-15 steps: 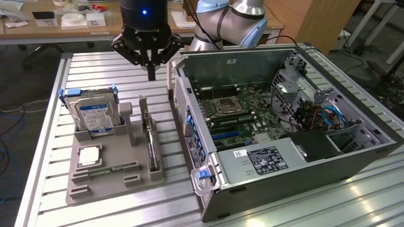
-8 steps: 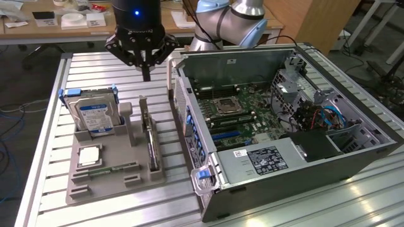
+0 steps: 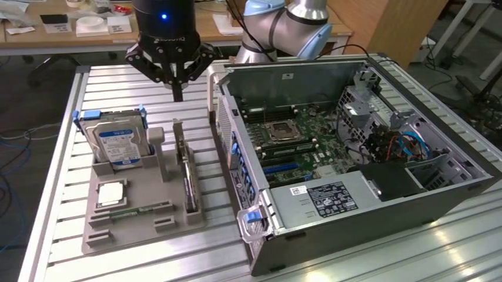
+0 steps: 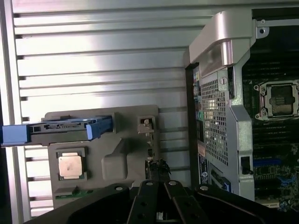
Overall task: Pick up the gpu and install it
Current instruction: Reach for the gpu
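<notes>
Clenched on nothing, our claw point(image 3: 177, 91) hangs above the slatted table point(image 3: 117, 88), its two fingers pressed together tip to tip. One arm works here, so the reach is its alone.

Biggest thing before us is the open case point(image 3: 439, 176), lying on its side at the exterior view's right with its board exposed. Just beside it, at the exterior view's left, sits the grey tray point(image 3: 133, 226) — it carries a drive point(image 3: 117, 144) standing in a blue frame, and, in the slot nearest the case, the gpu point(image 3: 189, 176).

We see the gpu standing on its long edge, thin side up, upright in its slot and untouched. Its long axis runs alongside the case's near wall, crossing the table's slats, from the tray's front toward its far end. The claw is higher than the card and over the tray, roughly on the line of that long axis and not off to one side of it.

From the wrist we get the same reading — the claw's point(image 4: 159, 169) closed tips sit in line with the gpu's point(image 4: 150, 140) narrow top edge, the card stretching away from them, tray point(image 4: 126, 116) around it, case point(image 4: 219, 116) close by. We judge the two apart, with no contact.
</notes>
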`<state>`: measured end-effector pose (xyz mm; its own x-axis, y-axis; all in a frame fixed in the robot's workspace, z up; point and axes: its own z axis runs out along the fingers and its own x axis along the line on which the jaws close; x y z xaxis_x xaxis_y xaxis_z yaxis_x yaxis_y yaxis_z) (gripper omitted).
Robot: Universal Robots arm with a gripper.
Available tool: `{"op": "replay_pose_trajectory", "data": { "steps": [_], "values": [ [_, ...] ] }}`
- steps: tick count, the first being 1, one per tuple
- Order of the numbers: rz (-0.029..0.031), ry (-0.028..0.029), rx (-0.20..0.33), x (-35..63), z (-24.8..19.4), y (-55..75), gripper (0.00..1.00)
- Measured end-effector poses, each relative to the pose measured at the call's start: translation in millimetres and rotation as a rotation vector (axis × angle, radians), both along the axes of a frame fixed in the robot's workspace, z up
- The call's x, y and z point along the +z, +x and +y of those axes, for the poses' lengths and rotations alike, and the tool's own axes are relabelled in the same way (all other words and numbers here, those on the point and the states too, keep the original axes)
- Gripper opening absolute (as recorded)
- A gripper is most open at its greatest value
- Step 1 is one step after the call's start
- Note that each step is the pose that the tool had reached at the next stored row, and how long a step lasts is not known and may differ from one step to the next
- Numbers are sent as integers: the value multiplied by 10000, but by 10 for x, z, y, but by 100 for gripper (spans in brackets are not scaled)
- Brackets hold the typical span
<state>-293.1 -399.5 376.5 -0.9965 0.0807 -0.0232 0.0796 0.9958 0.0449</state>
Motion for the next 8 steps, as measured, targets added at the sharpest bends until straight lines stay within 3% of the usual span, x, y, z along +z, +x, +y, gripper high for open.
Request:
{"op": "replay_pose_trajectory", "data": {
  "steps": [3, 8],
  "values": [
    [-1, 0, 0, -1, -48, 0, 11],
    [-2, 1, -1, -1, -180, 0, 11]
  ]
}}
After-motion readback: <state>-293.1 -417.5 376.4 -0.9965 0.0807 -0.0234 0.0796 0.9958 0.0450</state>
